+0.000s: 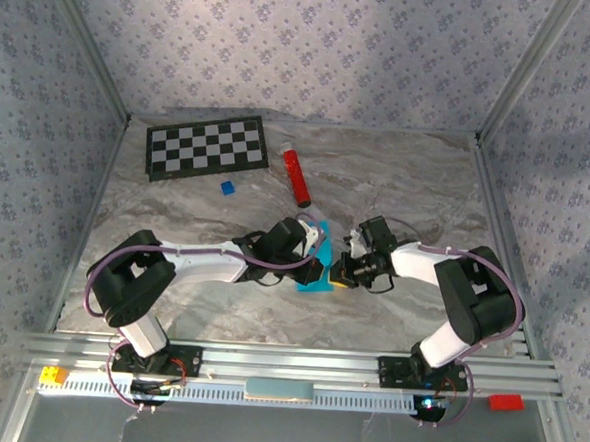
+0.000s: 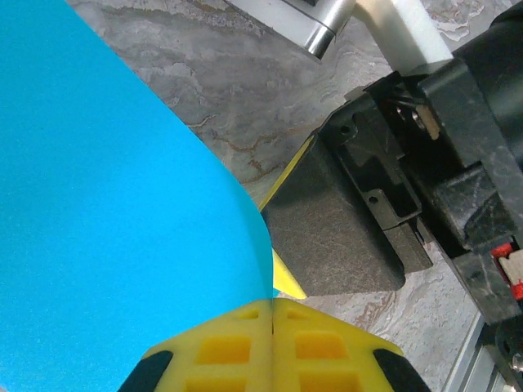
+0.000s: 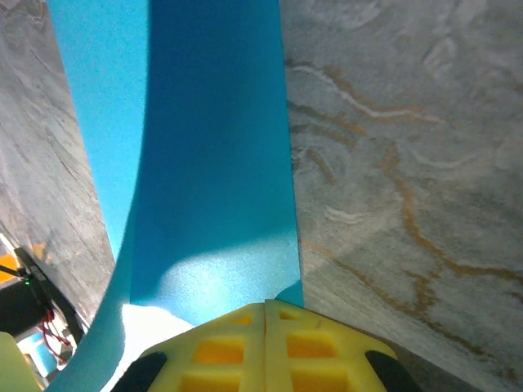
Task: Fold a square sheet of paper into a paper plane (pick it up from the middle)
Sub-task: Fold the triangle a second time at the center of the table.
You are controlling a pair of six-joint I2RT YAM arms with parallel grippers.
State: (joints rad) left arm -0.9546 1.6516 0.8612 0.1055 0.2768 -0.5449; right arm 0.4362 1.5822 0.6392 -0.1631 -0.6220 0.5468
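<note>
Now | square sheet of paper (image 1: 318, 279) is held bowed above mid-table (image 1: 407, 188) | left gripper (image 2: 272, 304) is pinched shut on 1 edge | right gripper (image 3: 265, 307) is clamped on another part | likely so a crease can be set.

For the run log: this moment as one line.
paper: curved, pinched both sides | left jaws: shut on paper | right jaws: shut on paper

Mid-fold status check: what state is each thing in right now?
left gripper, shut on the square sheet of paper
right gripper, shut on the same sheet
square sheet of paper, bent, pinched by both grippers, not yet a plane
red cylinder, lying on its side
blue block, resting apart from both grippers
</note>
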